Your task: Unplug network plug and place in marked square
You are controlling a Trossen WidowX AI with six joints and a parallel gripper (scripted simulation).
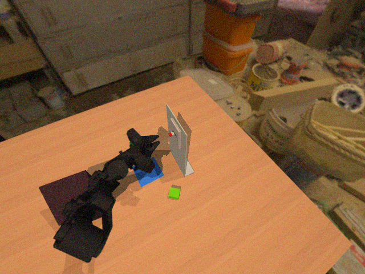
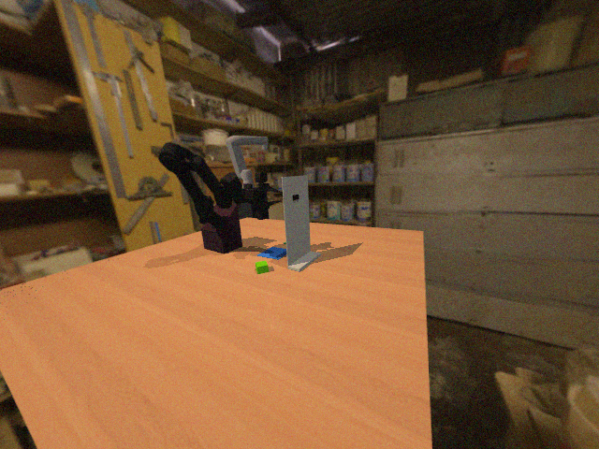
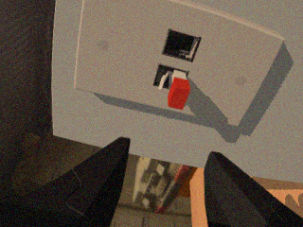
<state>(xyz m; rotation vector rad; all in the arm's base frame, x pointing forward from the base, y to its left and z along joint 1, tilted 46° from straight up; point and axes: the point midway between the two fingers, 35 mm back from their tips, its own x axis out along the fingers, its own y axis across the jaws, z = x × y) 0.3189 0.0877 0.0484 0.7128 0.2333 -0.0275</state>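
The small plug [image 1: 170, 134] [image 3: 179, 94], red with a white part, sits in the lower opening of the pale socket plate [image 3: 118, 28] on the upright grey panel [image 1: 180, 157] [image 2: 297, 226] [image 3: 66, 113]. A thin white piece shows beside it in that opening; the upper opening is empty. My gripper [image 1: 158, 139] [image 3: 169, 154] is partly open with nothing between its fingers. It is in front of the panel, a short way back from the plug, and the plug appears above the gap between the fingertips in the wrist view. A blue square [image 1: 144, 178] [image 2: 273, 253] lies on the table, partly hidden by the gripper.
A bright green block [image 1: 174, 193] [image 2: 261, 267] lies near the panel's foot. A dark green patch [image 1: 131, 144] is mostly hidden by the gripper. A dark maroon box [image 1: 61, 191] [image 2: 220, 237] stands by the arm. A grey bent post [image 2: 235, 154] shows behind the arm.
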